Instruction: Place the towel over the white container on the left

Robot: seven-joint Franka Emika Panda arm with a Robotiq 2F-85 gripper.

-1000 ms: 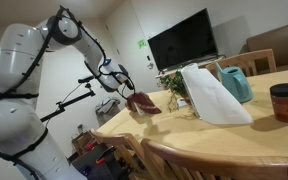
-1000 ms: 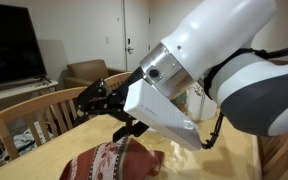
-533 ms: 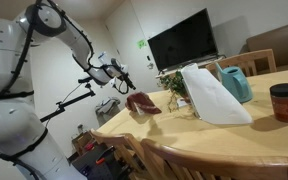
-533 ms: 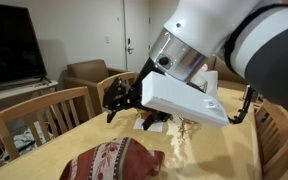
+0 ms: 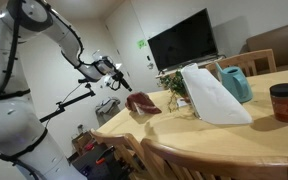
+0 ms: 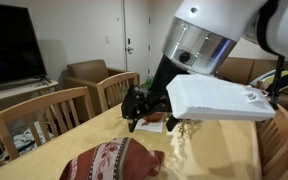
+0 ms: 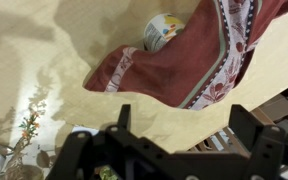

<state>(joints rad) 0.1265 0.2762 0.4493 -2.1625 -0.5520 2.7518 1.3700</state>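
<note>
Red patterned towel [image 7: 196, 52] lying draped over white container [image 7: 163, 30] on tabletop [image 7: 39, 70], end effector [image 7: 184, 124] hovering above, fingers spread wide, gripping nothing.

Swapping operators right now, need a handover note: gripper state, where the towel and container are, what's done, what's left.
Gripper: jaws open, empty, hanging above the table and clear of the towel.
Red patterned cloth towel: draped over the round white container near the corner of the light wooden table.
Done: the towel lies on the container, not in the jaws.
Left: in the wrist view one end of the container shows uncovered. Judge whether that coverage is enough. If not, probably regrasp the towel edge and pull it across.
</note>
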